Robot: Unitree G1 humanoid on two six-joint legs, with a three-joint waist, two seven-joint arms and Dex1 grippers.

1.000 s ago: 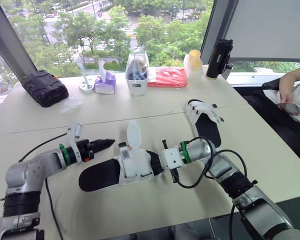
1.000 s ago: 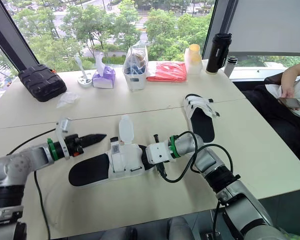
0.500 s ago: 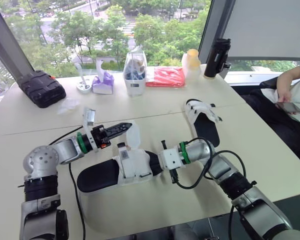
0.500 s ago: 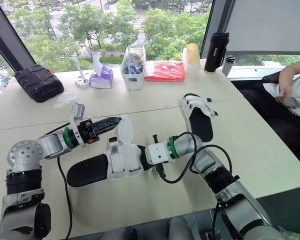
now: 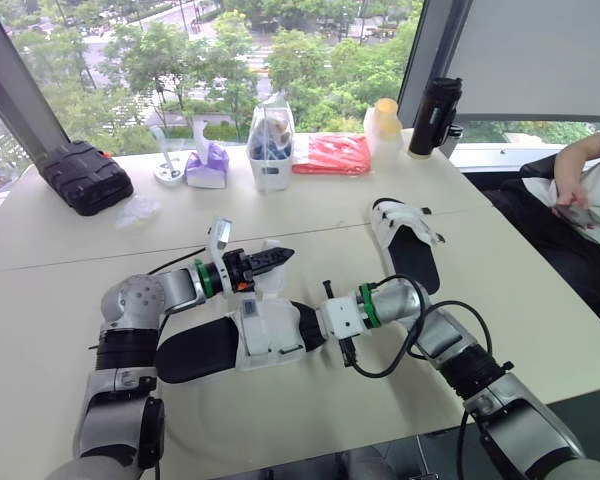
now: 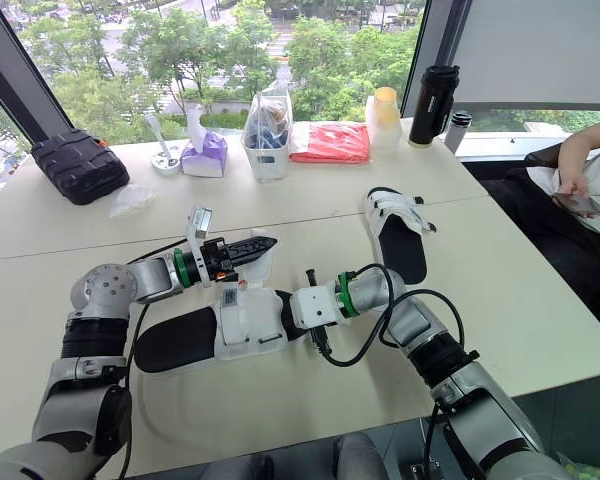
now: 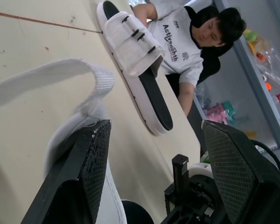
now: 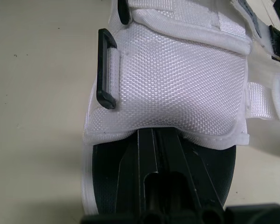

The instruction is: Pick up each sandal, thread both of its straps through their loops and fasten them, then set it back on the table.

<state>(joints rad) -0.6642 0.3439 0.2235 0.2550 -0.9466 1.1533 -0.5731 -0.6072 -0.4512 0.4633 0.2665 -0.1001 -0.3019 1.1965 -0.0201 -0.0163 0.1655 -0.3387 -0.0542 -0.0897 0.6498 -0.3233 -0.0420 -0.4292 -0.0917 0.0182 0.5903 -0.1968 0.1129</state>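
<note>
The worktop (image 5: 540, 300) is pale and takes up most of the scene, and I'll place everything off the near sandal (image 5: 195, 350), which lies flat in the middle of it with the black footbed facing up. A person (image 5: 590, 190) sits well off to the right of that sandal, past the worktop edge, looking down at a phone. The second sandal (image 5: 415, 255) lies behind and to the right of the near one, well apart from it, also flat on the worktop. Way behind the near sandal there's a row of stuff along the window side: a black case (image 5: 85, 175) off to the left, a red packet (image 5: 332, 154) and a clear bag (image 5: 273, 145) roughly straight back, and a dark bottle (image 5: 433, 115) to the right. The right pincer (image 8: 155, 140) is clenched with nothing between its fingers, and it's poked in from the sandal's right end, under the white upper (image 8: 177, 79), resting on the footbed. The left pincer (image 5: 270, 259) hovers just behind the sandal and is partly open. The sandal's loose strap (image 7: 46, 77) curls up right beside one finger (image 7: 88, 172). A black loop (image 8: 106, 67) sits on the edge of the upper.
</note>
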